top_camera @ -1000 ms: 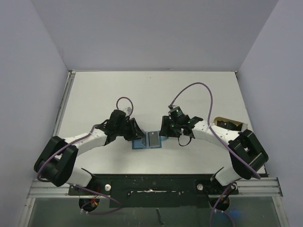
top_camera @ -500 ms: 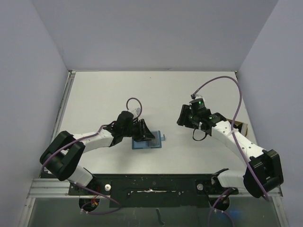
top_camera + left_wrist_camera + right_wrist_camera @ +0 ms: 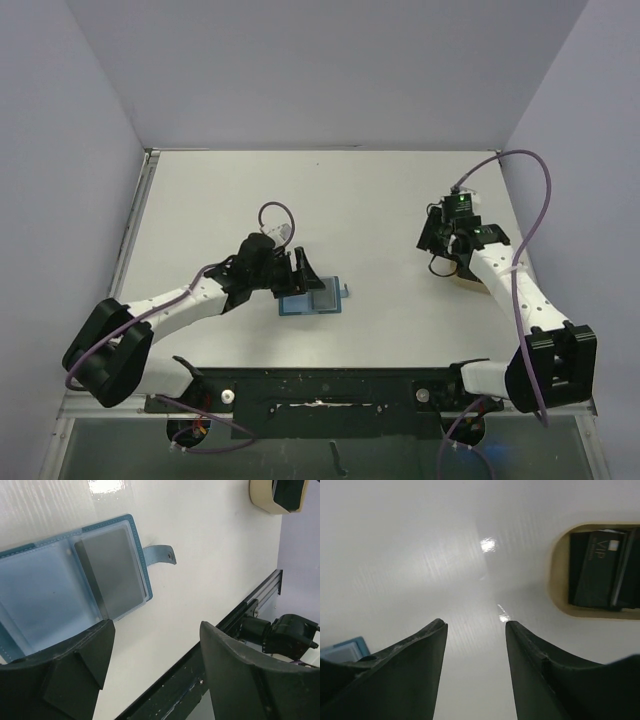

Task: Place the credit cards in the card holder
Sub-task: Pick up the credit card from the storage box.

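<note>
The teal-blue card holder [image 3: 318, 301] lies open on the white table, its snap tab [image 3: 346, 292] pointing right. In the left wrist view the card holder [image 3: 45, 595] shows clear slots, with a grey card [image 3: 112, 572] in its right half. My left gripper [image 3: 303, 274] is open and empty over the holder's left part; it also shows in its own view [image 3: 155, 652]. My right gripper [image 3: 443, 252] is open and empty above bare table, just left of a tan tray [image 3: 559, 582] holding dark credit cards [image 3: 597, 570].
The tan tray [image 3: 467, 280] is mostly hidden under my right arm in the top view; it also shows far off in the left wrist view [image 3: 260, 500]. The table's black front rail [image 3: 320, 385] runs along the near edge. Grey walls enclose the table.
My right gripper has left the card holder and swung right to the tan tray. A grey card now sits in the holder. My left gripper stays at the holder.
</note>
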